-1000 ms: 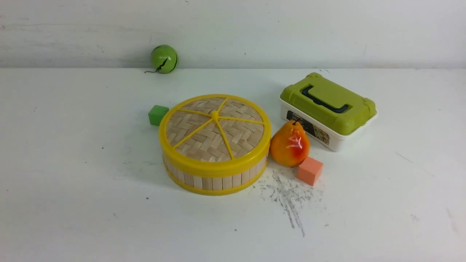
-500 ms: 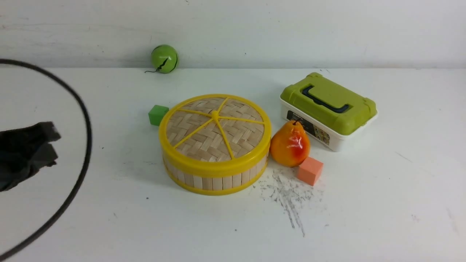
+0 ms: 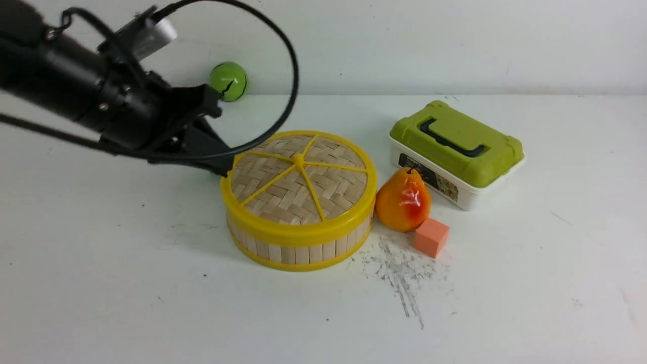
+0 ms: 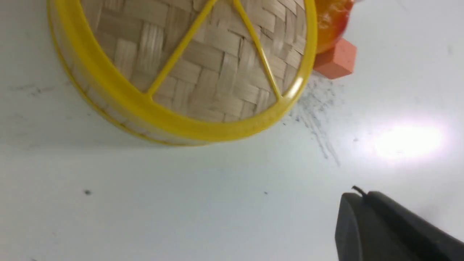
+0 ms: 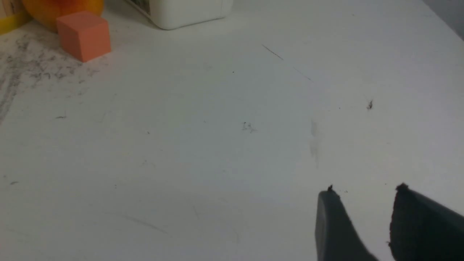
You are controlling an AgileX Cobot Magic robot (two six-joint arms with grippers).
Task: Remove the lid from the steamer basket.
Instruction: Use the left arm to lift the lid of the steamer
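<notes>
The lid [image 3: 298, 177], a woven bamboo disc with a yellow rim and spokes, sits closed on the steamer basket [image 3: 298, 251] at the table's middle. My left gripper [image 3: 225, 166] reaches in from the upper left. Its tip is at the lid's far-left rim, and I cannot tell whether it touches. In the left wrist view the lid [image 4: 203, 61] fills the upper part, and the left gripper [image 4: 357, 195] has its fingers together, holding nothing. My right gripper [image 5: 365, 190] is open and empty over bare table. It is out of the front view.
An orange-red pear [image 3: 403, 200] and an orange cube [image 3: 430, 237] stand just right of the basket. A white box with an olive-green lid [image 3: 455, 151] is behind them. A green ball [image 3: 228, 81] rests at the back wall. A black cable [image 3: 290, 96] loops above the left arm.
My left arm has swung in from the left edge, down and across to the lid's far-left rim. It now hides the green cube. The lid and basket have not moved.
</notes>
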